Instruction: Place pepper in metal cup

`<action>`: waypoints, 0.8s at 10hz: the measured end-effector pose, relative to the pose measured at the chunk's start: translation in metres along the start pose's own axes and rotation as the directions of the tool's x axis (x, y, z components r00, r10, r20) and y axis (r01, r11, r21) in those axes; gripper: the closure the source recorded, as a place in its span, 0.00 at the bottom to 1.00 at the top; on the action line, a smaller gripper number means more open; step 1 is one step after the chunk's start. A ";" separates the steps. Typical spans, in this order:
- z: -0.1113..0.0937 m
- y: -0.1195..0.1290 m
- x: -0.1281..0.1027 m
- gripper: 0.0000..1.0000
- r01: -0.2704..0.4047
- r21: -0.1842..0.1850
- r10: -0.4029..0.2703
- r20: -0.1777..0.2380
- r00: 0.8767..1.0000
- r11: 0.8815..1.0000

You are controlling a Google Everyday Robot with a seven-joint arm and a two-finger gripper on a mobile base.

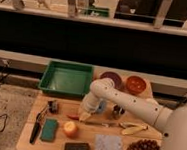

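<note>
The pepper (72, 116) is a slim orange-red shape lying on the wooden table, left of centre. Only its left part shows. My gripper (85, 116) is at its right end and is shut, with the white arm reaching in from the right. The metal cup (118, 111) is a small dark shiny cylinder standing upright to the right of the gripper, just behind the forearm. A light blue cup (101, 106) stands between the gripper and the metal cup, partly covered by the arm.
A green tray (66, 79) sits at the back left, with a purple bowl (110, 78) and an orange bowl (135, 84) at the back right. In front lie a round orange fruit (70, 129), teal sponge (48, 129), black brush (36, 129), knife (99, 123), banana (131, 128), cloth (109, 144) and grapes (142, 146).
</note>
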 end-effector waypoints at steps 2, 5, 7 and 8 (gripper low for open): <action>-0.007 0.002 -0.008 1.00 0.015 0.009 -0.015 0.016 1.000 1.000; -0.019 0.003 -0.025 1.00 0.049 0.028 -0.050 0.045 0.998 0.998; -0.030 0.003 -0.035 1.00 0.068 0.045 -0.071 0.059 0.996 0.997; -0.035 0.002 -0.039 1.00 0.074 0.054 -0.078 0.063 0.995 0.996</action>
